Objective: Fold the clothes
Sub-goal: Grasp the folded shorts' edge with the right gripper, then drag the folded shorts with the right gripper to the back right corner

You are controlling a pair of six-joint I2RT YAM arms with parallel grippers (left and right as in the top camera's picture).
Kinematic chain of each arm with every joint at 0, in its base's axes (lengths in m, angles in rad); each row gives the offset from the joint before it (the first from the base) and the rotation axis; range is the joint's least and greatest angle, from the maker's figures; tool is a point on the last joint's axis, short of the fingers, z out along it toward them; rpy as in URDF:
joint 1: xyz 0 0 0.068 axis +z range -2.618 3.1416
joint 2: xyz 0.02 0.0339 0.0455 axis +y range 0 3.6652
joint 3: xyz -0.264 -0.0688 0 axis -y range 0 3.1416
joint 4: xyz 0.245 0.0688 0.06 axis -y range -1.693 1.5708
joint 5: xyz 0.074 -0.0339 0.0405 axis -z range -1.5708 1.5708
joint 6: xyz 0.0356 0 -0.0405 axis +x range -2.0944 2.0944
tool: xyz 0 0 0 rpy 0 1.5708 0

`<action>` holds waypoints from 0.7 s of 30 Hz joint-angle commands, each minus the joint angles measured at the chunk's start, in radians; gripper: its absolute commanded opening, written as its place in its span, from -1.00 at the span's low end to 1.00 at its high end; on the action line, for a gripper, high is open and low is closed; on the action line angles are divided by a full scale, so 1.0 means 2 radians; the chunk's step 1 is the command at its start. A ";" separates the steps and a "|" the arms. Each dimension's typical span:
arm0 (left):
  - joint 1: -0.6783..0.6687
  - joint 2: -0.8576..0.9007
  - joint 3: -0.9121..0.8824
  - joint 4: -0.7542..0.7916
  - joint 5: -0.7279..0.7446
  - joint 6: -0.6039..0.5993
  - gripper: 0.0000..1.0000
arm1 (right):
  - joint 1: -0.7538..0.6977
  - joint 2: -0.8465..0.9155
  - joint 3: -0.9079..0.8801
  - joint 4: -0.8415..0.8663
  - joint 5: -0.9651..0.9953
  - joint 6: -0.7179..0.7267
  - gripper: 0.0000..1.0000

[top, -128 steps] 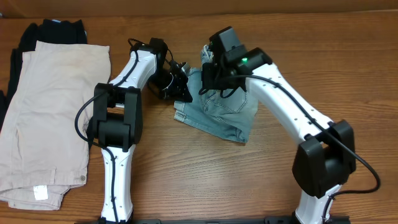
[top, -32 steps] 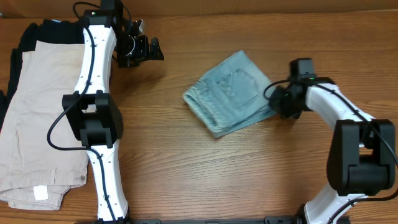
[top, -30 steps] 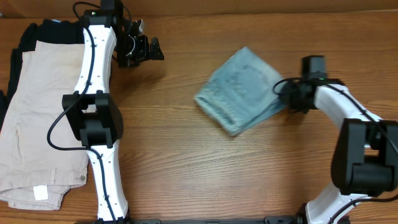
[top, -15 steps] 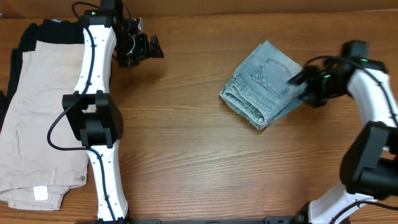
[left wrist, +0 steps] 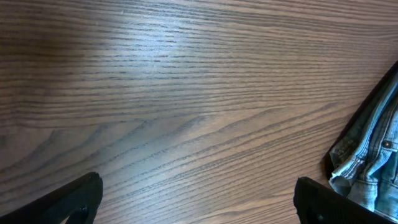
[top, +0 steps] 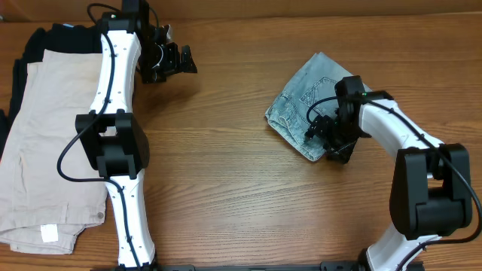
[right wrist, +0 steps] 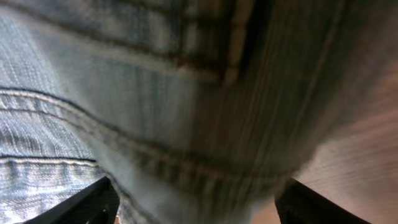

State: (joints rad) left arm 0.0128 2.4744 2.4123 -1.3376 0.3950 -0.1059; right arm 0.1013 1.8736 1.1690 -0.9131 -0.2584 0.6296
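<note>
The clothes [top: 301, 105] are light-blue denim shorts, folded into a small bundle right of the table's middle. My right gripper [top: 329, 141] hovers at the bundle's near right corner. In the right wrist view blurred denim [right wrist: 155, 93] fills the frame, and my right gripper [right wrist: 196, 205] is open, its fingers wide apart on either side of a bulge of cloth. My left gripper [top: 172, 60] is far off at the back left, open over bare wood. In the left wrist view my left gripper [left wrist: 196, 199] has nothing between its fingers, and the shorts [left wrist: 373, 168] show at the right edge.
Beige trousers [top: 60, 135] lie flat along the left side on top of a black garment [top: 68, 34]. The left arm stretches from the front edge up past the trousers. Brown wooden table [top: 226, 188] lies between the two arms.
The right gripper dragged the shorts to the right, then opened and let go. It has since swung back left over the bundle's near corner. The left arm has risen, moved to the back left and opened its gripper.
</note>
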 commanded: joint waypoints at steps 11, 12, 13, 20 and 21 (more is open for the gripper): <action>0.000 -0.001 0.011 0.003 -0.005 -0.002 1.00 | -0.014 -0.001 -0.056 0.146 0.056 0.006 -0.52; 0.000 -0.001 0.011 0.003 -0.005 -0.002 1.00 | -0.032 -0.001 -0.056 0.156 0.056 0.006 -0.80; 0.000 -0.001 0.011 0.003 -0.005 -0.002 1.00 | -0.044 -0.001 -0.056 0.163 0.056 0.005 -0.88; 0.000 -0.001 0.011 0.007 -0.005 -0.003 1.00 | -0.145 -0.001 -0.054 0.289 0.054 -0.005 -0.92; 0.000 -0.001 0.011 0.010 -0.005 -0.003 1.00 | -0.151 0.000 -0.054 0.319 0.054 -0.004 -0.92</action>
State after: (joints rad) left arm 0.0128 2.4744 2.4123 -1.3281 0.3874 -0.1059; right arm -0.1635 1.8633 1.0676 -0.3668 -0.2272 0.6258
